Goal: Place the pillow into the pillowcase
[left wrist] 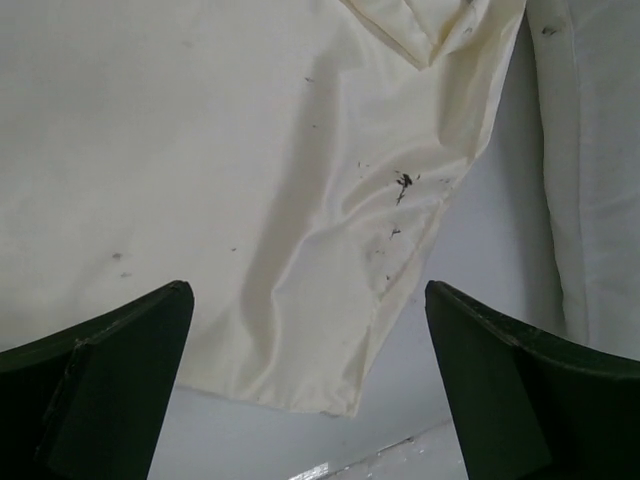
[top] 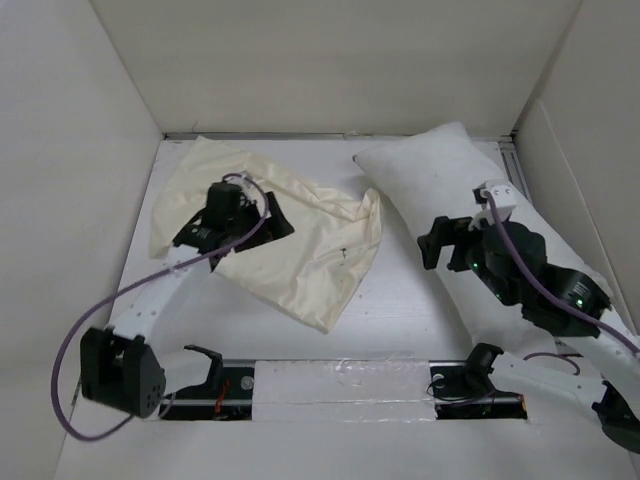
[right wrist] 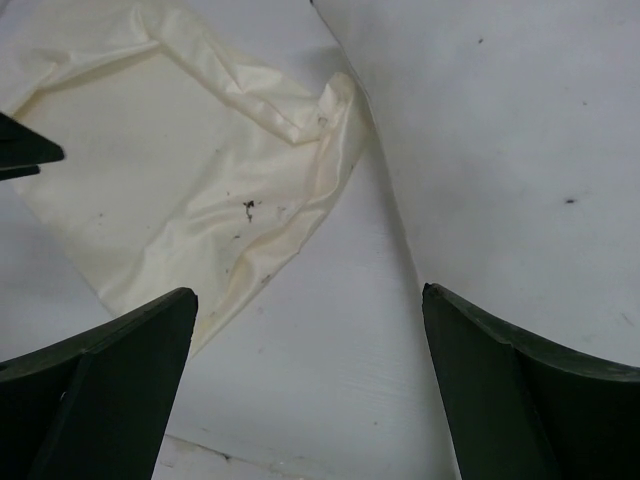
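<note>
So my left claw (left wrist: 305,292) was hanging wide open right over the pillowcase (top: 300,240), gripping nothing. That cream cover just lay flat and wrinkly on the left half of the white table (top: 390,310), little dark mark (left wrist: 403,183) near its right edge. My right claw (right wrist: 308,295) was spread open and empty too, hovering over the near part of the pillow (top: 425,185), which lay plump and diagonal along the right side, fully outside the case. The case's far right corner was just beside it, and I couldn't tell if they touched.
</note>
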Controlling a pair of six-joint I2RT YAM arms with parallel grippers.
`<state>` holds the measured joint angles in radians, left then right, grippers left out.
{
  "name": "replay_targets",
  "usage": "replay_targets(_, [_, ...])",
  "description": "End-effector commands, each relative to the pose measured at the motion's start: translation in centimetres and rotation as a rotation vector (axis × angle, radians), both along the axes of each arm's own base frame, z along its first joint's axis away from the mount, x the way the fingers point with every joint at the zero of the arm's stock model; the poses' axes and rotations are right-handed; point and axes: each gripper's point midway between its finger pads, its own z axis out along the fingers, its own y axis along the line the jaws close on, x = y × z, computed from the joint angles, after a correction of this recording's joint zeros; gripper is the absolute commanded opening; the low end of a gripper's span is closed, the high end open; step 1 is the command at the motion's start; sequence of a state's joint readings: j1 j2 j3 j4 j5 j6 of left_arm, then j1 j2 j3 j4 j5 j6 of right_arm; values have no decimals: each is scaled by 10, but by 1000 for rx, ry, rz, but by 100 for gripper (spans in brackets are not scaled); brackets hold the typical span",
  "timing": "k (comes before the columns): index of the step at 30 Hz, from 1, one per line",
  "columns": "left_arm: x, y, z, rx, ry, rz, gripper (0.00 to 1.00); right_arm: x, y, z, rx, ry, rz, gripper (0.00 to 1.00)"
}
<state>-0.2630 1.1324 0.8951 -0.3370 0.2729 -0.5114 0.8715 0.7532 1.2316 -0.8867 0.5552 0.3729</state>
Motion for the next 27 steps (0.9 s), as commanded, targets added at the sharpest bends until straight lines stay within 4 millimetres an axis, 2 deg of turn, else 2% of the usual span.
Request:
replay_targets(1, [29,-63,31,30,-93,-36,100,24,26,19,99,-53,-13,100])
replay_targets(2, [34,-72,33,54,-105,-22,100,26,31,18,98,-48,-5,100])
replay_targets(3, [37,-87,42,49,-123,-25,100,26,29,23,117,-54,-17,100])
replay_targets(4, [27,-109,29,95,-106,-68,100,28,30,21,110,-48,-17,100])
replay_targets(6, [25,-119,15,182,-105,-46,100,27,21,21,102,-48,-41,100])
replay_targets(7, [18,-143,1,232,-88,-92,100,26,20,18,94,-41,-41,100])
replay_targets(8, [13,-148,-12,297,-68,-101,100,20,14,23,101,-56,-38,100])
replay_targets(9, [17,-145,-19,382,-86,-61,100,19,6,21,91,-54,-59,100])
replay_targets(10, [20,-157,-16,404,-94,-68,100,18,2,22,93,-56,-68,100])
replay_targets(11, [16,-166,-45,477,-48,-113,100,15,-2,23,87,-60,-65,100])
replay_targets(14, [19,-180,-75,538,6,-153,98,5,-17,32,113,-88,-83,100])
replay_targets(16, [20,-184,-82,568,8,-163,96,-2,-25,39,128,-111,-80,100])
replay_targets(17, [22,-187,-82,572,10,-163,96,-3,-26,37,119,-103,-80,100])
replay_targets(18, [24,-187,-94,596,23,-162,93,-6,-29,40,131,-114,-80,100])
replay_targets(22, [25,-184,-114,665,61,-173,77,-11,-30,37,128,-114,-58,100])
replay_targets(25, [23,-188,-119,652,75,-189,71,-12,-29,32,123,-106,-50,100])
replay_targets(27, [24,-187,-124,665,77,-185,62,-12,-29,32,123,-106,-50,100])
